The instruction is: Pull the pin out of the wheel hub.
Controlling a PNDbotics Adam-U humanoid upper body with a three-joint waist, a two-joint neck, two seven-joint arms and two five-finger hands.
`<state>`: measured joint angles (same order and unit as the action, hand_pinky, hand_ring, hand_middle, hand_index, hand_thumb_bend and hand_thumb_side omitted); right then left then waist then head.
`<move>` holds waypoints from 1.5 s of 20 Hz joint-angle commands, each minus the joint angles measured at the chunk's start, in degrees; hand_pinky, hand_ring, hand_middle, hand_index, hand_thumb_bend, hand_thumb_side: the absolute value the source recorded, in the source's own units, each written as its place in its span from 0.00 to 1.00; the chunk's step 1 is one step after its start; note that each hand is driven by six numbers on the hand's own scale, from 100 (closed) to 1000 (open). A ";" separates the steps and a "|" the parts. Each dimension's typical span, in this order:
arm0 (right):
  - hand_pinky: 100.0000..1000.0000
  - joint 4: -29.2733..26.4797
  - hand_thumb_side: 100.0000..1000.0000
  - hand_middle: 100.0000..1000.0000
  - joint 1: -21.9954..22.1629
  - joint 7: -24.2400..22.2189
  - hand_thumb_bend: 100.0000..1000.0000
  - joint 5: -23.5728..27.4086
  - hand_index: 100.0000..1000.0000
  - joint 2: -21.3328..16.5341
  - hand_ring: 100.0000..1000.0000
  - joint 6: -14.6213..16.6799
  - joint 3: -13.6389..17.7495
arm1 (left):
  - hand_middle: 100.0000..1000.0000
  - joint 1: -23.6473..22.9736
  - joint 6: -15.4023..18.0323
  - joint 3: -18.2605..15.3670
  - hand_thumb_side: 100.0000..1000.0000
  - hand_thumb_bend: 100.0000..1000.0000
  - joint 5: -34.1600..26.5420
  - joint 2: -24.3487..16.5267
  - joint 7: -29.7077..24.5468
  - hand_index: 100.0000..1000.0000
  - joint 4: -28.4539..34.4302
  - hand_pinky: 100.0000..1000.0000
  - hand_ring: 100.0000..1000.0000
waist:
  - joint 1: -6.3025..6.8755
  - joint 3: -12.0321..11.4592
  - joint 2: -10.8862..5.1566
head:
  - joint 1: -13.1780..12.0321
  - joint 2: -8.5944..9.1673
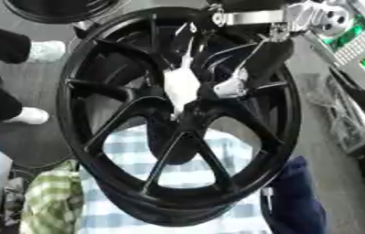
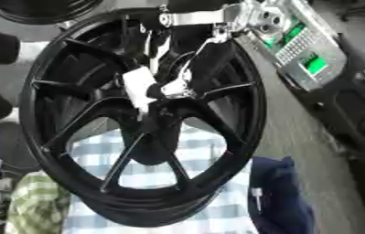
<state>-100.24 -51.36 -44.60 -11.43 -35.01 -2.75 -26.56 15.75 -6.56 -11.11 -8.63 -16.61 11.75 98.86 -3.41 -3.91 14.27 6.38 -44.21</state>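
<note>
At frame centre, right hand, entering from upper right, sits open beside the white plastic pin at the glossy black spoked wheel hub. Suggest pulling straight along its axis, no twisting.

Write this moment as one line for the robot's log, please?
stage: reaching at hub | right hand: at wheel hub, fingers beside white pin | pin: in hub | left hand: unseen

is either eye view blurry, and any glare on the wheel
Left eye view: soft all over, the black spoked wheel has smeared edges, the white piece at its hub is washed out. Right eye view: equally soft, pale sheen along the rim, robot hand indistinct.
</note>
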 commanded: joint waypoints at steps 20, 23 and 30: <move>0.83 1.39 0.33 0.73 -0.36 -0.56 0.27 -1.50 0.85 0.65 0.74 1.03 0.03 | 0.61 0.84 0.03 -0.45 0.81 0.00 -0.19 -1.27 0.26 0.65 1.00 0.78 0.67 | 0.10 -0.54 -0.09 | 0.31 0.09; 0.83 1.64 0.33 0.73 -0.31 -0.66 0.27 -1.61 0.85 0.78 0.74 1.15 -0.02 | 0.61 0.89 0.05 -0.46 0.81 0.00 -0.19 -1.30 0.29 0.65 1.02 0.78 0.67 | 0.07 -0.64 0.03 | 0.34 0.09; 0.82 1.14 0.33 0.73 0.48 -0.75 0.27 -1.43 0.84 0.23 0.74 1.29 0.08 | 0.60 0.98 0.03 -0.46 0.81 0.00 -0.22 -1.40 0.31 0.65 0.97 0.78 0.67 | -0.03 -0.96 0.44 | 0.48 0.09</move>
<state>-98.41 -50.29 -45.27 -12.85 -33.54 -1.63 -26.93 15.93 -6.67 -11.12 -8.62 -16.62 11.87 98.86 -3.70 -4.81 15.44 6.70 -44.21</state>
